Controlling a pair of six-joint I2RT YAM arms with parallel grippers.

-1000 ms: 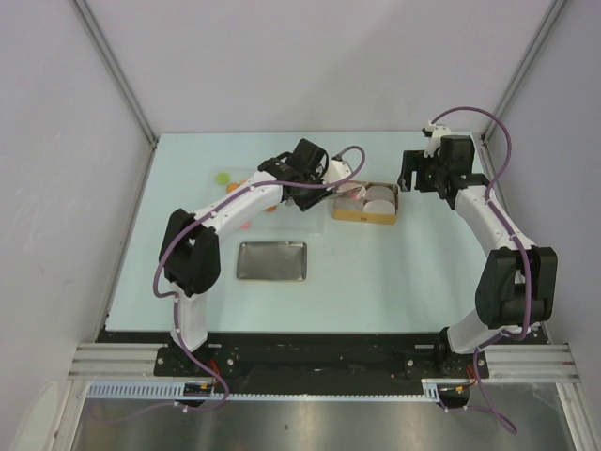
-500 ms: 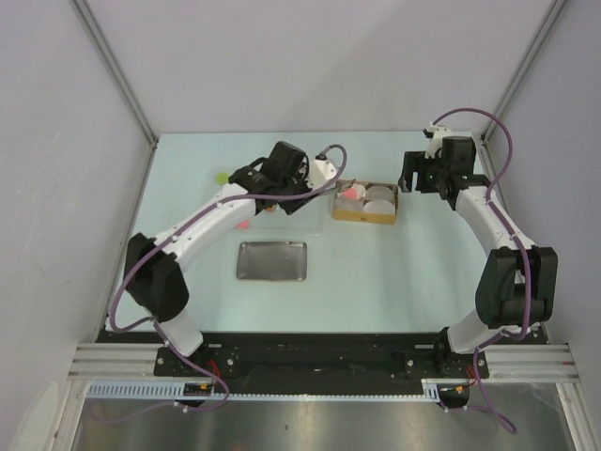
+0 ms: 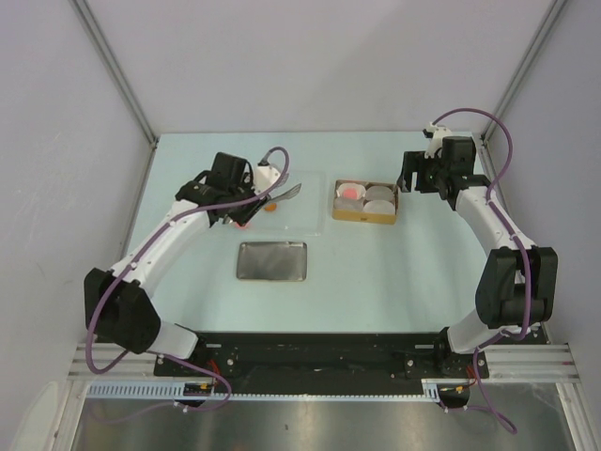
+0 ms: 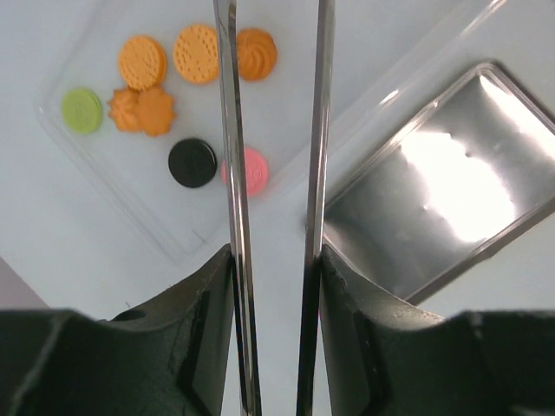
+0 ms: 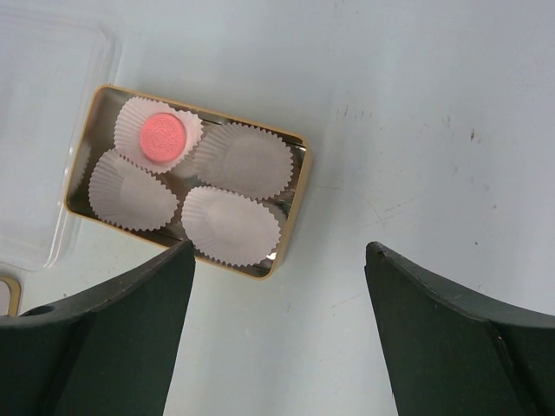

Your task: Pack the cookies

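The pale surface (image 3: pixel 394 272) carries everything. The left arm reaches to its far left part and the right arm hangs over the far right.

A clear plastic tray (image 4: pixel 113 165) lies under the left arm, with a shallow metal tray (image 4: pixel 434 208) just beside it on the near side. The gold-rimmed tin (image 5: pixel 293 204) sits well to the robot's right of both, below the right gripper (image 5: pixel 277 329). That gripper's fingers are spread wide and hold nothing.

Four white paper cups (image 5: pixel 230 227) fill the tin. One holds the packed pink cookie (image 5: pixel 163 134), and the other three look empty.

The left gripper (image 4: pixel 276 260) is pinched onto a pair of metal tongs (image 4: pixel 229 139). Their two blades run straight out from the fingers, and in the overhead view they point roughly toward the tin. The blade tips leave the wrist view, so I cannot tell for sure whether they carry anything.

The remaining cookies (image 4: pixel 196 52) lie loose on the clear tray, most of them off to the left of the blades in the wrist view. They are several orange ones, a green one and a black cookie (image 4: pixel 192 163). The loose pink cookie (image 4: pixel 254 172) is nearest, partly hidden behind the left blade.

The left arm is much the nearer to them. I judge its next pick calls for shifting the tongs sideways toward the pile, then straddling one disc.
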